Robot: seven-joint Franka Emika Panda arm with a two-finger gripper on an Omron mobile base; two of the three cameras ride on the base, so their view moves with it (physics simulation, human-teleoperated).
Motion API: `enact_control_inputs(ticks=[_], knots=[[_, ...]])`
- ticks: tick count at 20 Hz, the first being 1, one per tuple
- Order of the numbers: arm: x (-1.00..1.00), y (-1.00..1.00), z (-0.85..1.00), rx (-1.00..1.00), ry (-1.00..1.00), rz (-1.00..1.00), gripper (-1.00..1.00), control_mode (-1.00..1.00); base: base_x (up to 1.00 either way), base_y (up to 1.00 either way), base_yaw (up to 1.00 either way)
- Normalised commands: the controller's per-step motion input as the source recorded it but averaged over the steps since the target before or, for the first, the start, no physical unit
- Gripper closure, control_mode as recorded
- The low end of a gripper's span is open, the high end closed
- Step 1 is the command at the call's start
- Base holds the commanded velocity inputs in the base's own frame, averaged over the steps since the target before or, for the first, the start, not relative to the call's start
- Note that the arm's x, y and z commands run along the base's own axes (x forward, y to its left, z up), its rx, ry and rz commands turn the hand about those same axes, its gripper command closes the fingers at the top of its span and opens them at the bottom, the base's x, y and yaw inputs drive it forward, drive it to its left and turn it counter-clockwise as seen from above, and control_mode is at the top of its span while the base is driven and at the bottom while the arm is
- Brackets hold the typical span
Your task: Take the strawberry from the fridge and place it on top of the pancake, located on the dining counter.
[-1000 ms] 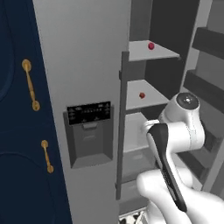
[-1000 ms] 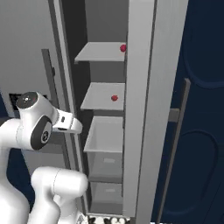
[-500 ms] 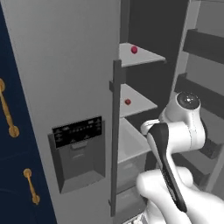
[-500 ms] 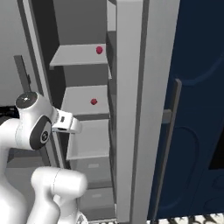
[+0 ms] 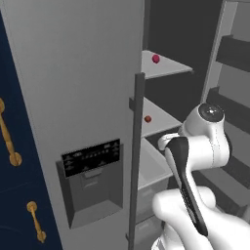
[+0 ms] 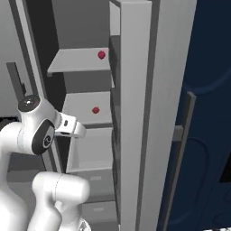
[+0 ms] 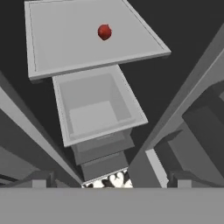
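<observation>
Basically the whole picture has slid since half a second ago in both base views: the fridge [image 5: 73,97] looms larger and closer, which is the base driving, not the things moving; both red items sit on the same shelves as before, and the arm keeps the same folded pose. Near first: the white arm fills the lower right of the left base view and the lower left of the right base view, its wrist pointing into the open fridge compartment. The end effector itself is hard to make out, so I cannot tell whether its fingers are spread or pressed together. Beside the arm, the dark vertical door handle [image 5: 135,156] and the black dispenser panel [image 5: 92,157] stand on the closed door, with the navy cabinet [image 5: 14,161] and its gold handles [image 5: 9,140] left of that. The open door's edge [image 6: 137,113] stands between the right base camera and part of the shelves. Further in, an open grey drawer [image 7: 98,107] sits under the lower shelf [image 7: 87,39]. One small red berry [image 7: 104,32] lies on that lower shelf, ahead of the hand and well apart from it; nothing blocks the line to it. A second red berry [image 5: 156,58] lies on the upper shelf [image 5: 163,66], further back. Which of the two is the strawberry I cannot tell.
</observation>
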Motion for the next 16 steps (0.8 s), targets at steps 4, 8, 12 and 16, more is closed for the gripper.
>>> enact_control_inputs(ticks=[4,8,12,16], knots=[[0.00,0.00,0.00,0.00,0.00,0.00,-1.00,1.00,0.89,-0.04,0.09],[0.00,0.00,0.00,0.00,0.00,0.00,-1.00,1.00,0.90,-0.38,0.22],[0.00,0.00,0.00,0.00,0.00,0.00,-1.00,1.00,0.57,-0.49,0.34],[0.00,0.00,0.00,0.00,0.00,0.00,-1.00,1.00,0.27,-0.37,0.14]])
